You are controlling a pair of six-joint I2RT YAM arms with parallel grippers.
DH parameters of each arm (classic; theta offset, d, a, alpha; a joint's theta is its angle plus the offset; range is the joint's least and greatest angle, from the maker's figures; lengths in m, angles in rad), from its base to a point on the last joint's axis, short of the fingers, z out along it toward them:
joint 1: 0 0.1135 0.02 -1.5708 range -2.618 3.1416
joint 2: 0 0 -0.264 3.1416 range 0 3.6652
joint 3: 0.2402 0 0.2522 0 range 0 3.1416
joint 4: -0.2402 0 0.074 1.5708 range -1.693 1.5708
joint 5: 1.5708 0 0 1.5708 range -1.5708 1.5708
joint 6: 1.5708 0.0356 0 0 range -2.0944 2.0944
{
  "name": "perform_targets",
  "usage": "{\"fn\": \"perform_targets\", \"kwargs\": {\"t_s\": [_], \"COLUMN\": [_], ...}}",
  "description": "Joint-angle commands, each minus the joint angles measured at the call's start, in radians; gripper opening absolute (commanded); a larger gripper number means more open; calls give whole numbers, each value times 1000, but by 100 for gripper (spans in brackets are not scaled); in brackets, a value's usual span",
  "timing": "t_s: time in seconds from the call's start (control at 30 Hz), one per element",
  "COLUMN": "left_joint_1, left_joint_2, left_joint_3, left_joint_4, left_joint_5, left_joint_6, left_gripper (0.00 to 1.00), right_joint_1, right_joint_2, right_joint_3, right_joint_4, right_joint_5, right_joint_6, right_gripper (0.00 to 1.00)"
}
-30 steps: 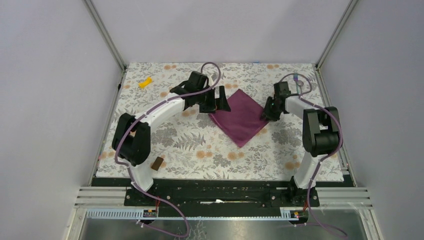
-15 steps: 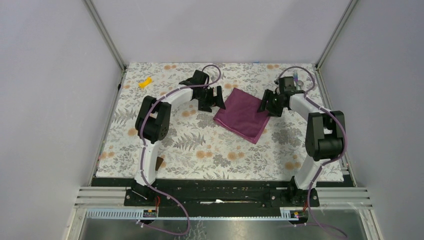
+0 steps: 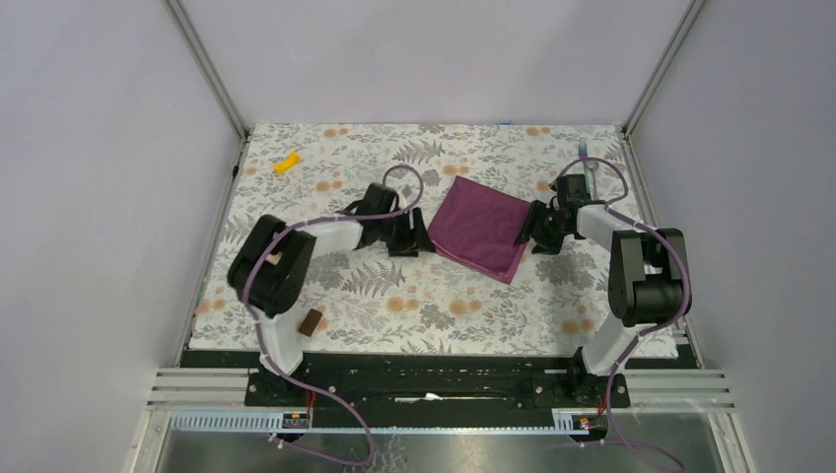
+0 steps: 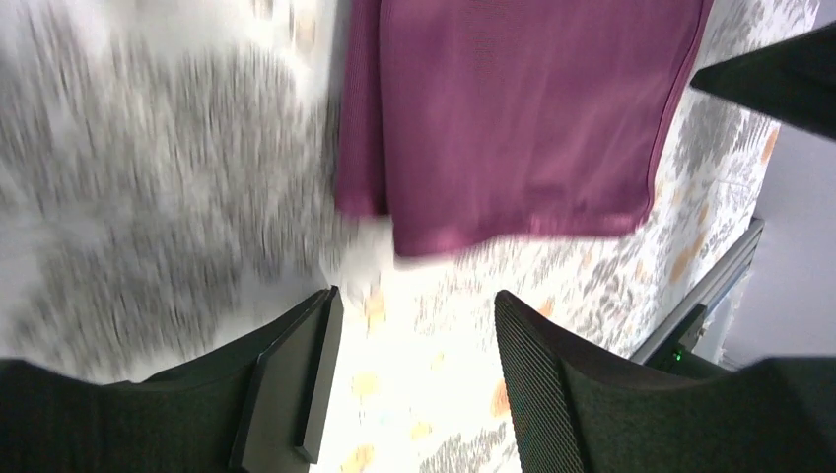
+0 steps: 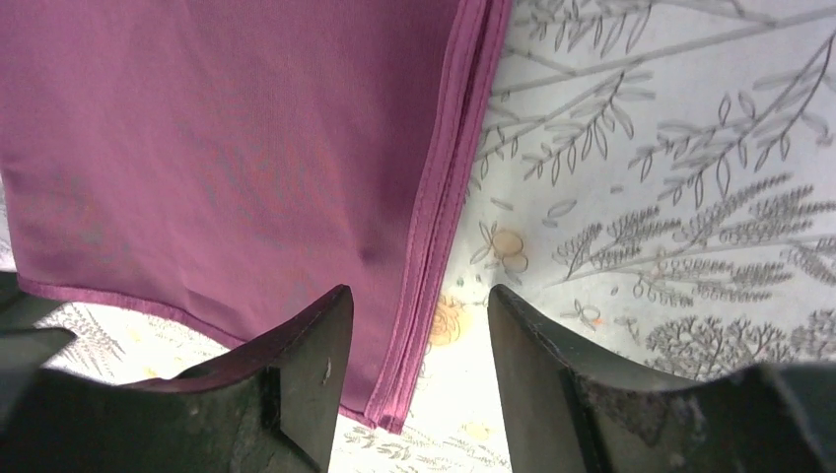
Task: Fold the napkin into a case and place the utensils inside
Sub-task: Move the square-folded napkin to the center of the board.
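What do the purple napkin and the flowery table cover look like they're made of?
The napkin: thin woven cloth, matte, judging by its stitched hem and soft stacked layers at the folded edge. The table cover: a flat printed sheet, low sheen; cloth or vinyl, hard to tell.

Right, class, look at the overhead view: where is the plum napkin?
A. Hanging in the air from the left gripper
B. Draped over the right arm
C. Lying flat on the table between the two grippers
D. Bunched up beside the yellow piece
C: the napkin lies flat on the floral table, with the left gripper by its left edge and the right gripper by its right edge.
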Motion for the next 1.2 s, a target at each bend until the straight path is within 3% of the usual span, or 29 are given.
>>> {"fn": "perform_targets", "kwargs": {"t_s": [0.0, 0.23, 0.33, 0.43, 0.6, 0.8, 0.93, 1.17], "left_joint_1": [-46, -50, -10, 23, 35, 31, 17, 5], "left_joint_2": [-162, -367, -314, -242, -40, 149, 149, -262], "left_joint_3": [-253, -390, -324, -229, 55, 213, 131, -374], "left_joint_4": [143, 213, 194, 198, 41, -38, 33, 198], "left_joint_5": [-27, -28, 11, 33, 27, 31, 39, -57], "left_joint_6": [-157, -273, -267, -252, -76, 15, -10, -169], "left_gripper": [65, 90, 90, 90, 95, 84, 67, 68], "right_joint_1": [2, -21, -23, -24, -26, 6, 89, 234], "right_joint_2": [-102, -184, -200, -192, -56, 141, 172, 175], "right_joint_3": [-70, -199, -259, -272, -114, 78, 126, 141], "right_joint_4": [4, -27, 44, 84, 61, 59, 61, 49], "right_joint_5": [-44, -158, -191, -126, 3, -57, -64, -120], "right_joint_6": [43, 142, 236, 243, 137, 65, 22, -30], "right_gripper": [59, 65, 64, 62, 61, 51, 45, 44]}}
